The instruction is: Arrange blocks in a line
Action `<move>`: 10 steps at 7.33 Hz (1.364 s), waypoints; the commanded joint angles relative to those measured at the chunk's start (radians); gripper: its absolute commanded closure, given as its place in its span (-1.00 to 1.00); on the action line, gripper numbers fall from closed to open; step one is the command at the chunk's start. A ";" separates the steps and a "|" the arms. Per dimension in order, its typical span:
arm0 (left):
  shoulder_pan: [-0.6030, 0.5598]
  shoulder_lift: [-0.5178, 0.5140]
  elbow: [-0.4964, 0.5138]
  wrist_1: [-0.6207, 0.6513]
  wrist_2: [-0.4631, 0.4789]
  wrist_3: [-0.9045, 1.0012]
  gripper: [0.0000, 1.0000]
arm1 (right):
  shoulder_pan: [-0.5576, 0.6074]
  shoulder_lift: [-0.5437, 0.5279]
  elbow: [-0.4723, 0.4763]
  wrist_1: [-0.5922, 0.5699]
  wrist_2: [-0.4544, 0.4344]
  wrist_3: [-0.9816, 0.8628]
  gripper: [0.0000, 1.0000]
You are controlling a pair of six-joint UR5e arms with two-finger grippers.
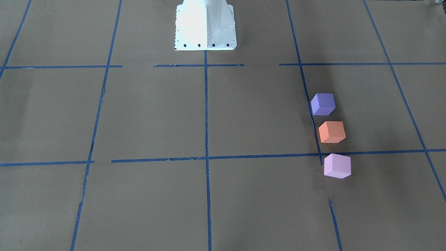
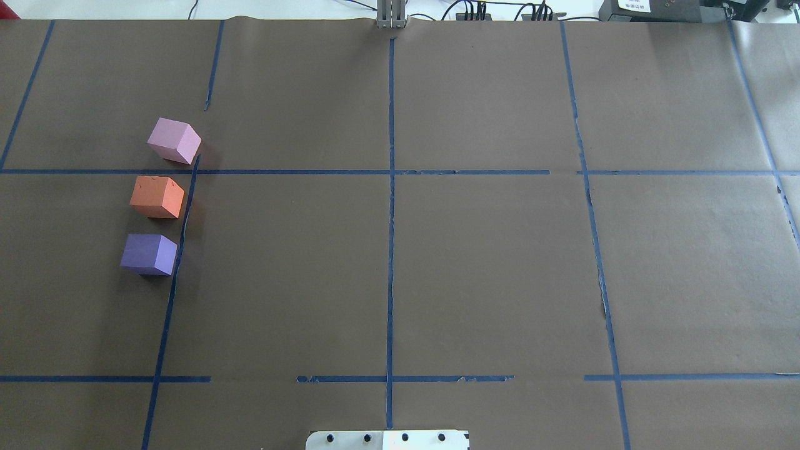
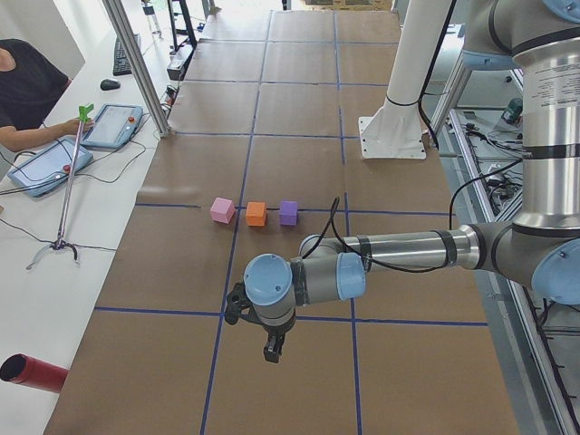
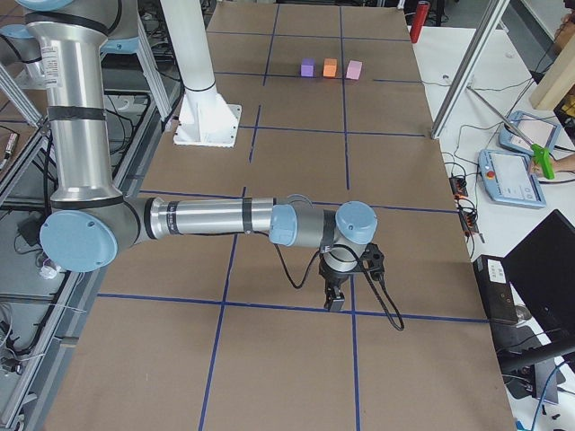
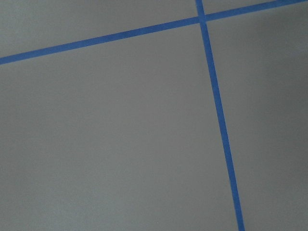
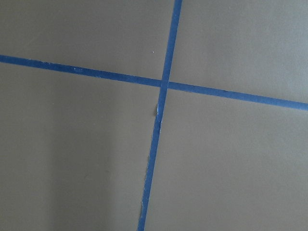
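Three cubes stand in a line, apart from each other, on the brown table along a blue tape line: the dark violet-purple block [image 2: 149, 254] nearest the robot, the orange block [image 2: 157, 197] in the middle, the pale pink-lilac block [image 2: 175, 140] farthest. They also show in the front view: purple [image 1: 323, 104], orange [image 1: 332, 132], pink [image 1: 337, 166]. My left gripper [image 3: 272, 353] shows only in the left side view, pointing down, well away from the blocks; I cannot tell if it is open. My right gripper [image 4: 334, 303] shows only in the right side view, far from them; cannot tell.
The white robot base [image 1: 205, 28] stands at the table's middle edge. Blue tape lines grid the brown table [image 2: 487, 269]. A red cylinder [image 3: 32, 373] and a green-tipped stick [image 3: 72, 177] lie on the white side bench, where an operator sits with tablets [image 3: 113, 125].
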 commanded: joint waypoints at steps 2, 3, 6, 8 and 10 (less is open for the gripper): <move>0.049 -0.033 -0.035 0.001 0.052 -0.153 -1.00 | 0.000 0.000 -0.001 0.000 0.000 0.000 -1.00; 0.049 -0.033 -0.035 0.001 0.051 -0.153 -1.00 | 0.002 0.000 -0.001 0.000 0.000 0.000 -1.00; 0.049 -0.035 -0.025 0.001 0.046 -0.141 -1.00 | 0.000 0.000 -0.001 0.000 0.000 0.000 -1.00; 0.049 -0.035 -0.021 0.005 0.044 -0.138 -1.00 | 0.000 0.000 0.000 0.000 0.000 -0.001 -1.00; 0.049 -0.033 -0.025 0.023 0.044 -0.136 -1.00 | 0.000 0.000 0.000 0.000 0.000 0.000 -1.00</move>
